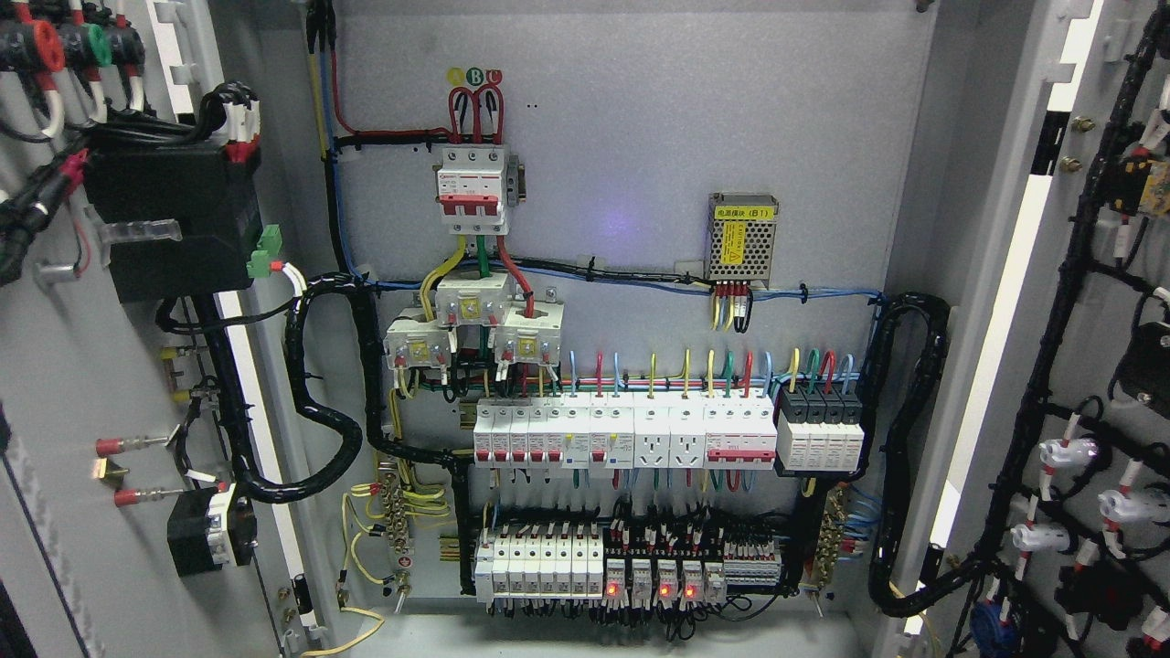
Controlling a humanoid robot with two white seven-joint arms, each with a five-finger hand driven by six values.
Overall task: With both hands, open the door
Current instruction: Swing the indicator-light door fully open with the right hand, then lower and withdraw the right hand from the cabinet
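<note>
Doors stand swung wide on an electrical cabinet: the left door (82, 366) and the right door (1097, 366) are both folded outward, their wired inner faces framing the picture. Between them the back panel (640, 137) shows a main breaker (472, 181), a small power supply (742, 237) and rows of breakers (622, 434) (several red lamps glow below). Neither robot hand is in view, so its fingers cannot be judged. The opening looks complete.

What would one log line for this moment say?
doors: left door and right door swung open | hands: not in view | cabinet: wiring and breakers exposed
</note>
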